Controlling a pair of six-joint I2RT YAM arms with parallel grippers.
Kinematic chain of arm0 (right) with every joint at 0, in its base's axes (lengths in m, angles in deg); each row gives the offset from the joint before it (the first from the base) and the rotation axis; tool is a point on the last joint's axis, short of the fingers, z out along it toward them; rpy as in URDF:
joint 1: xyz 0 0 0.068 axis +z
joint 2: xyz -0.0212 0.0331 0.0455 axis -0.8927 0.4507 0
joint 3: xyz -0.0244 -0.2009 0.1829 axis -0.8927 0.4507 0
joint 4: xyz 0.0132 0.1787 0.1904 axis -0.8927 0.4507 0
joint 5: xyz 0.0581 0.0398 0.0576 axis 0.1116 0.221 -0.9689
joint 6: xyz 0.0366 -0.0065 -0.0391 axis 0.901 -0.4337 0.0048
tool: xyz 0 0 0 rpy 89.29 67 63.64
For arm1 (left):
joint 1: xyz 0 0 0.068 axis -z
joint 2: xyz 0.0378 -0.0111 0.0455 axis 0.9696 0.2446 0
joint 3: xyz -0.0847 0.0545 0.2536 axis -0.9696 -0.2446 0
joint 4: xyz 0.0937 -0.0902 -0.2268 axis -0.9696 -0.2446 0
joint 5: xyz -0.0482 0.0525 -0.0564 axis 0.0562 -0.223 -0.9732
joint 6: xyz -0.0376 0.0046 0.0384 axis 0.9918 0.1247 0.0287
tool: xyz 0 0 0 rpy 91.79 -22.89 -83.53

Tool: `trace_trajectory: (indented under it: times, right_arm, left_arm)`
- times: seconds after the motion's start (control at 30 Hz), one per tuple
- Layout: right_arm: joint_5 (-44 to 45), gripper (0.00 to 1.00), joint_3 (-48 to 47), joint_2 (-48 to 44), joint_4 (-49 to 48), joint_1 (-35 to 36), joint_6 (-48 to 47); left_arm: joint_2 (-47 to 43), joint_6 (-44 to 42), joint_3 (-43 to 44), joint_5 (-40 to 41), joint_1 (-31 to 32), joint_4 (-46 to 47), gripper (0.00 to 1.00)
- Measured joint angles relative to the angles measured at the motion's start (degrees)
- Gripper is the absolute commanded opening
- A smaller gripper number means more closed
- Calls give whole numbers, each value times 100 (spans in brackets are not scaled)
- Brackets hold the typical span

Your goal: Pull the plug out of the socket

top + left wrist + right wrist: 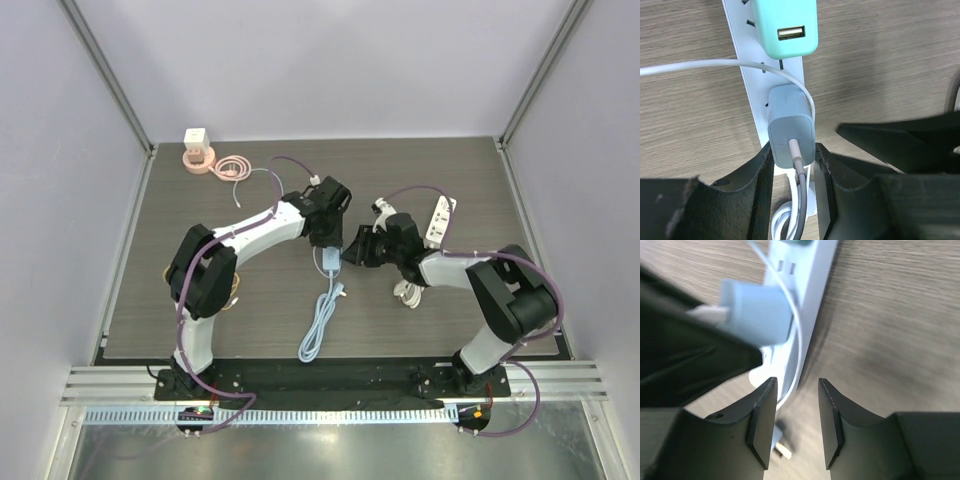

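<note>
A grey-blue plug (790,127) with a pinkish-grey cable sits in a white power strip (751,85) on the wooden table. My left gripper (792,160) is shut on the plug, one finger pressed on each side. In the top view the left gripper (328,243) covers most of the strip (331,268). My right gripper (795,425) is open and empty, low beside the strip's edge (812,295), with the plug (757,315) up and to its left. In the top view the right gripper (352,252) is just right of the strip.
A mint USB charger (785,30) is plugged in farther along the strip. The strip's white cable (318,325) runs toward the near edge. A second white power strip (440,218) lies right. A white cube charger (195,140) and a coiled pink cable (232,167) lie back left.
</note>
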Motion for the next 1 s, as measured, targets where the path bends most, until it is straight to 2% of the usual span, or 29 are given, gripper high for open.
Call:
trace_trajectory:
  times: [0.2,0.33,0.4,0.53,0.73,1.0]
  right_arm:
    - [48,48,544,-826,-476,-181,-11]
    - [72,49,549,-852,-634,-334,31]
    - [-28,51,544,-678,-791,-457,144]
    - [-306,60,518,-127,-1025,-708,413]
    - [-658,65,442,332,-1340,-839,772]
    - [-1169,66,350,927,-2232,-1021,1364]
  left_arm:
    - [-7,-243,-9,-11,31,2,0]
    - [-44,-378,-81,-103,31,76,0]
    - [-105,-433,-175,-164,31,162,0]
    - [-221,-529,-321,-332,31,256,0]
    - [-232,-597,-350,-590,31,348,0]
    - [-232,-651,-389,-839,31,385,0]
